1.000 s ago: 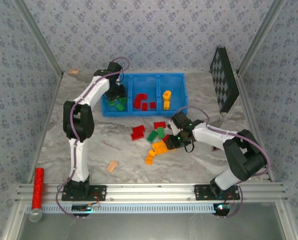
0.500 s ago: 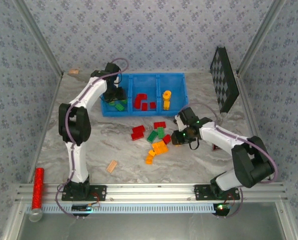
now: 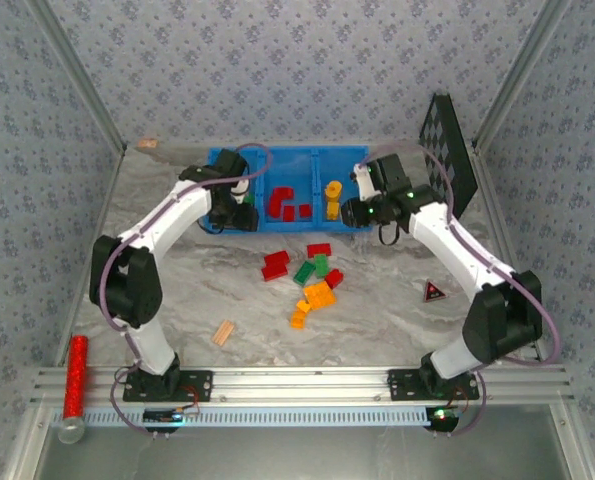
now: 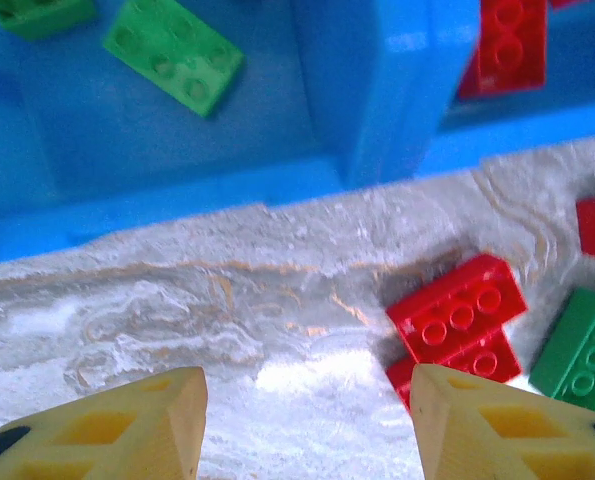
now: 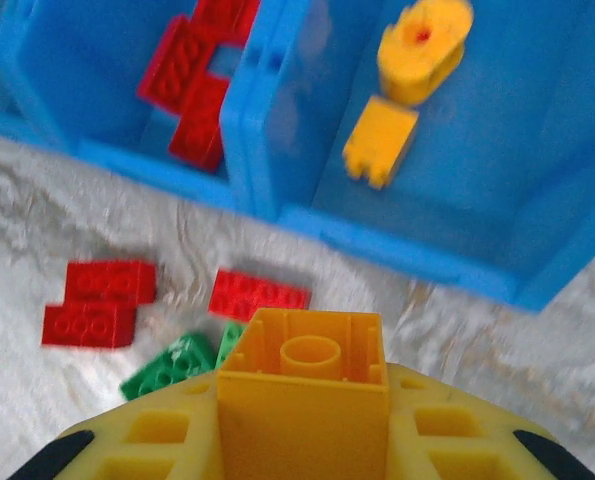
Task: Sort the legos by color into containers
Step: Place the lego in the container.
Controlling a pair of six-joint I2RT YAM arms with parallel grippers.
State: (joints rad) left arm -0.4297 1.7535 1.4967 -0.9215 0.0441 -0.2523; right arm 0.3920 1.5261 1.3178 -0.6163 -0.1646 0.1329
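Right gripper (image 5: pixel 302 445) pinching orange-yellow brick (image 5: pixel 300 375), just in front of blue bin (image 5: pixel 267 150). Carry over rightmost compartment (image 5: pixel 537 150) (yellow pieces (image 5: pixel 422 45) there), clear rim, release low. Left gripper (image 4: pixel 307 420) fingers spread, empty, just in front of bin, loose legos (image 4: pixel 457 315) beside.

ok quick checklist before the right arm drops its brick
1. right tool shut on yellow brick: ok
2. brick above right compartment: not yet
3. that compartment holds yellow only: ok
4. left tool open, empty: ok
5. left arm clear of that compartment: ok
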